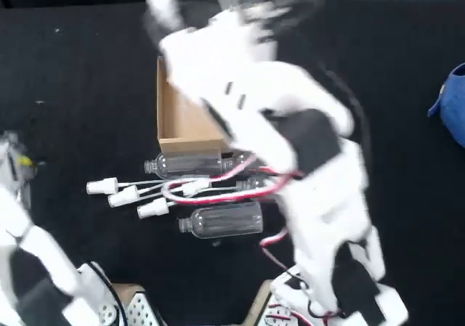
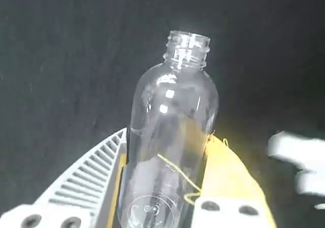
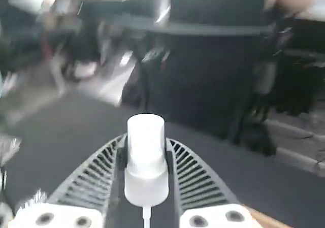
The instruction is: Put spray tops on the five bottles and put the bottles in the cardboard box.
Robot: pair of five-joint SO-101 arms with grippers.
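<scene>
Far out at nine o'clock of the black table [image 1: 87,86], left gripper [image 2: 170,139]: jaws pinching the body of a clear bottle [image 2: 175,101], neck open and uncapped, nothing visible inside.

Nearer the centre, four loose spray tops [image 1: 123,195] flat on the cloth, heads toward nine o'clock, thin tubes running toward three o'clock.

Next, four more clear, uncapped bottles on their sides, necks toward nine o'clock: first bottle [image 1: 192,165] just beside the box's six o'clock wall, second bottle [image 1: 221,219] farther toward six o'clock, third bottle [image 1: 253,184] between them, partly under a red-and-white cable [image 1: 218,195], fourth bottle just past the first toward three o'clock.

Cardboard box [image 1: 166,115] open on top; visible part of the floor plain cardboard, the rest hidden beneath the right arm [image 1: 290,123].

Right gripper [image 3: 146,144]: jaws pressed against a white spray top [image 3: 146,162].

At the three o'clock edge, a blue object [image 1: 454,108].
</scene>
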